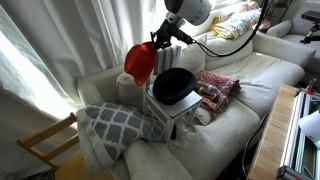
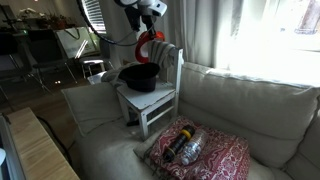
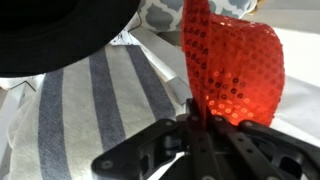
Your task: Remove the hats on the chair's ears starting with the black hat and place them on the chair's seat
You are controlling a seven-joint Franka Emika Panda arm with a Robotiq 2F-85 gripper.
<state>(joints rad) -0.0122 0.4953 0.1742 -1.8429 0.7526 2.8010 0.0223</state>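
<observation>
The black hat [image 1: 174, 86] lies on the seat of the small white chair [image 2: 160, 103]; it also shows in an exterior view [image 2: 140, 76] and at the top left of the wrist view [image 3: 55, 35]. My gripper [image 1: 157, 42] is shut on the bright red hat [image 1: 139, 63] and holds it in the air beside the chair's back. In an exterior view the red hat [image 2: 149, 50] hangs from the gripper [image 2: 150, 34] above the black hat. In the wrist view the red sequinned hat [image 3: 232, 70] is pinched between my fingers [image 3: 197, 120].
The chair stands on a cream sofa [image 2: 230, 100]. A grey patterned pillow [image 1: 115, 122] and a red patterned cushion [image 2: 205, 155] with a bottle lie next to it. A wooden chair frame [image 1: 45, 145] stands by the sofa's end.
</observation>
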